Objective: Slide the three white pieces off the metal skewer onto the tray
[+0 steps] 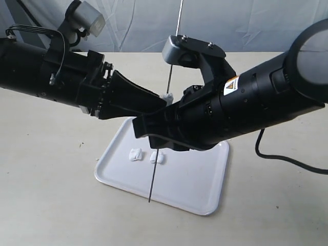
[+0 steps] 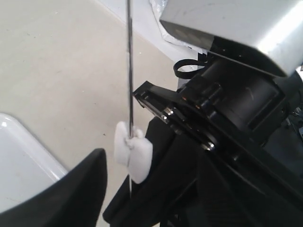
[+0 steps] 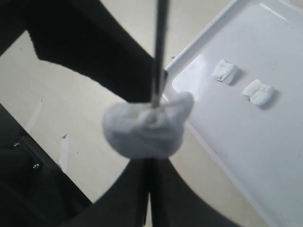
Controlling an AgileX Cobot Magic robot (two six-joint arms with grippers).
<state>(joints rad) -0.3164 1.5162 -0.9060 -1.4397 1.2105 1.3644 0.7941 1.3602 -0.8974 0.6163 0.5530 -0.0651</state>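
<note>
A pale, creased cloth backdrop point(image 1: 138, 25) hangs behind the far edge of the beige tabletop point(image 1: 46, 205). The tray point(image 1: 205, 179) lies about midway across it.

From the left edge the left arm reaches in. Its pincer point(image 2: 125, 184) is spread wide, one finger on each side of the last white piece point(image 1: 168, 97) without pinching it. Two freed pieces point(image 1: 136, 154) point(image 1: 157, 157) lie side by side on the tray's left part.

The third is threaded on the metal skewer point(image 1: 174, 51), which stands nearly upright with its tip low over the tray, contact unclear. The right pincer point(image 1: 154, 130) is pressed together on the rod just below that piece.

- **Blocked path:** the clamp sits under the piece, so pushing downward would likely jam it against those fingers.
- **Soft piece:** if the left fingers close hard, it may squash, tear or stick to a pad rather than slide.
- **Thin rod:** an off-centre squeeze could bend it or twist it in the right grip.
- **Drop point:** the piece hangs near the tray's far rim, so it might land on the tabletop if released there.
</note>
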